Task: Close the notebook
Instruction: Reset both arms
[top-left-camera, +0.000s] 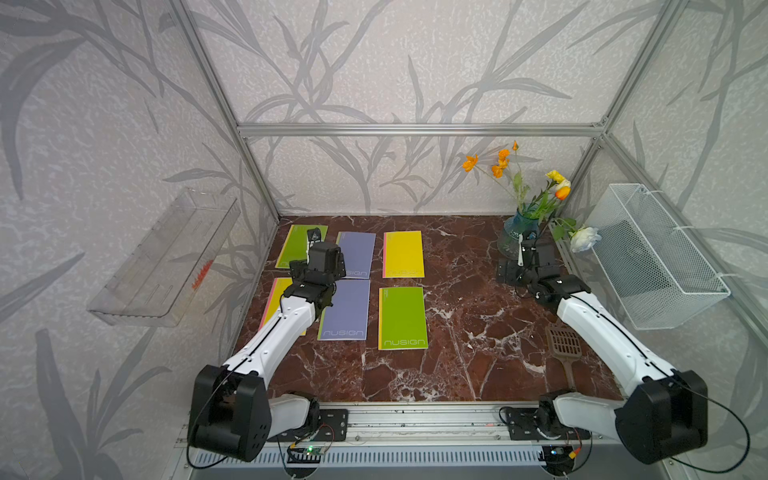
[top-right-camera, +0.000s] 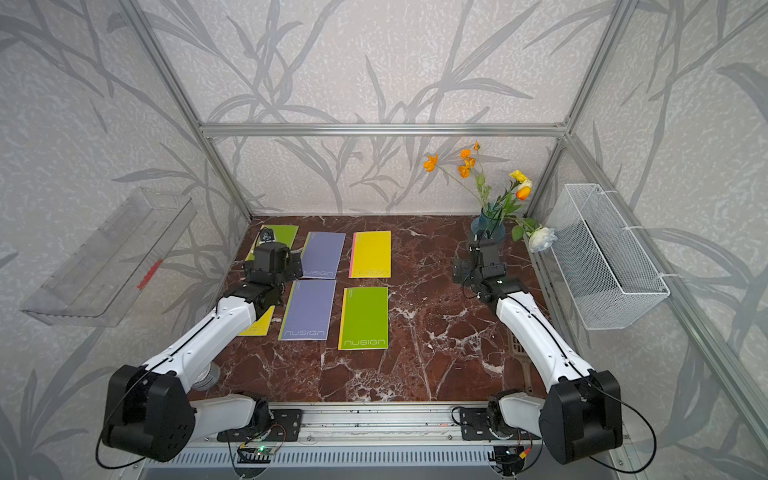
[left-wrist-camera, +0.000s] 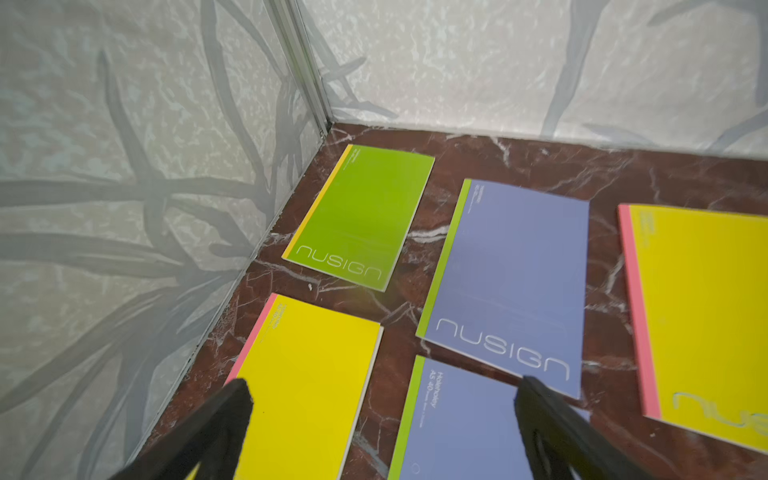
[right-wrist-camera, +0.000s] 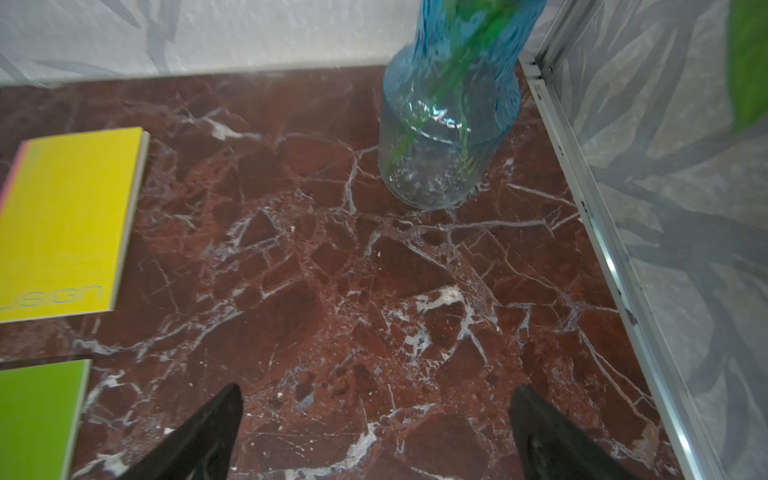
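Six notebooks lie flat and shut on the dark red table (top-left-camera: 478, 332), in two rows of three. Farthest to the left of the blue vase (top-left-camera: 515, 237) are a green notebook (left-wrist-camera: 361, 216) at the back and a yellow notebook (left-wrist-camera: 307, 382) in front of it. The left gripper (left-wrist-camera: 382, 399) hangs over these, and its two black fingers (left-wrist-camera: 232, 407) are spread wide with nothing between them. Next toward the vase come two purple notebooks (top-left-camera: 347, 309), one behind the other. Closer still are a yellow one (top-left-camera: 403, 254) and a green one (top-left-camera: 402, 318). Just beside the vase, the right gripper (right-wrist-camera: 376, 409) is spread wide too, over bare table. The vase holds flowers (top-left-camera: 503, 160). In front of it lies a brown scoop (top-left-camera: 563, 345)
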